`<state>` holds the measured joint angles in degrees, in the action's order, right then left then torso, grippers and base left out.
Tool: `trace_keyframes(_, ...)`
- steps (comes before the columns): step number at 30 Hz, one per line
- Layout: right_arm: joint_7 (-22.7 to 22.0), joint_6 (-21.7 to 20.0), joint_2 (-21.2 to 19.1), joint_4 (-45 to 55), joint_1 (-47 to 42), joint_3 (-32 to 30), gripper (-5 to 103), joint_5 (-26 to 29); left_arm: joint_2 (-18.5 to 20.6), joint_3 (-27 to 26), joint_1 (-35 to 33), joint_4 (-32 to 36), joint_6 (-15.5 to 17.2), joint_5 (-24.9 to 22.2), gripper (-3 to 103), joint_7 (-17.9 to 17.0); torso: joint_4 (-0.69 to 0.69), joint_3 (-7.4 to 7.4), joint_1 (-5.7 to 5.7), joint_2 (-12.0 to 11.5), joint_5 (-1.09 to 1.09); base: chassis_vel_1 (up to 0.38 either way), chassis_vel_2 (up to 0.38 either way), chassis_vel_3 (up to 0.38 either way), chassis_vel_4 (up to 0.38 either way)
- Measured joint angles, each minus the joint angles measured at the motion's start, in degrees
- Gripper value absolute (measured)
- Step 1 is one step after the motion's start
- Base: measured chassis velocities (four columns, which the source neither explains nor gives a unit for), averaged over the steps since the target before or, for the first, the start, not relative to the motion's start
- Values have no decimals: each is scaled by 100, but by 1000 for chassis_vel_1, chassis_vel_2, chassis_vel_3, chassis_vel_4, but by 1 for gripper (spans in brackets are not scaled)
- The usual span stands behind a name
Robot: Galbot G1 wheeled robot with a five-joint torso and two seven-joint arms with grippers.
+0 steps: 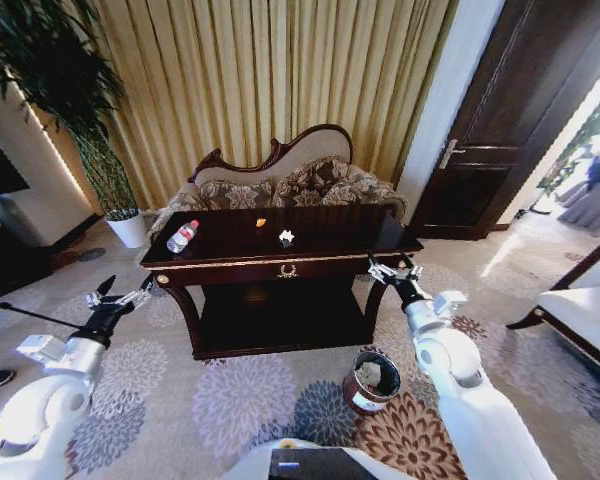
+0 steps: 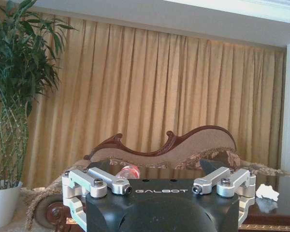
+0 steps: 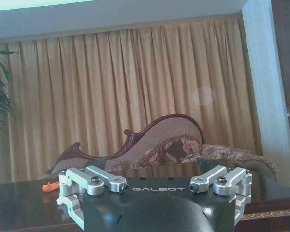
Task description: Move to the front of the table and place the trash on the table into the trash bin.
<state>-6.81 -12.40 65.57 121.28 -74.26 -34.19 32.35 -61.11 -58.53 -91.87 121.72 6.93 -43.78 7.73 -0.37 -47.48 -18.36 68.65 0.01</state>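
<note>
Gold pleated curtains [image 1: 270, 70] hang across the back of the room, with a patterned sofa with a carved dark wood frame [image 1: 290, 180] against them and a tall green plant in a white pot [image 1: 100, 150] off to my left. Floral carpet [image 1: 250, 400] runs under everything. Dead ahead I have the large dark glossy wooden table with gold trim [image 1: 330, 235], its lower shelf in shadow.

On top of it: a clear plastic bottle with a red label and cap [image 1: 182, 237] lies on its side near the left end, a tiny orange piece [image 1: 261, 223] sits towards the back at the middle, and a crumpled white paper scrap [image 1: 286, 237] is just right of that.

Down on the carpet by the table's right front leg stands the small round dark-brown bin [image 1: 370, 382], something pale already inside; I can't make out what.

My left gripper [image 1: 120, 297] hangs off the table's left front corner, fingers spread, nothing held. My right gripper [image 1: 393, 270] is at the right front corner, fingers also spread and empty.

From the left wrist camera the bottle is mostly hidden behind the gripper body; a red blur is all I get.
</note>
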Motion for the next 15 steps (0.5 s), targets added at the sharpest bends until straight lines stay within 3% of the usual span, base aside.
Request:
trace_keyframes(7,0,3,-4,-13,17,4,100,-31,-8,-12,-9,1,6,3,100,0,-1,0,0,0,-1,-181,184,162,-158)
trace_keyframes(15,0,5,1,-12,16,15,100,-38,-58,-6,-13,9,10,37,100,-1,-1,-1,-2,-1,-3,-258,269,280,-260)
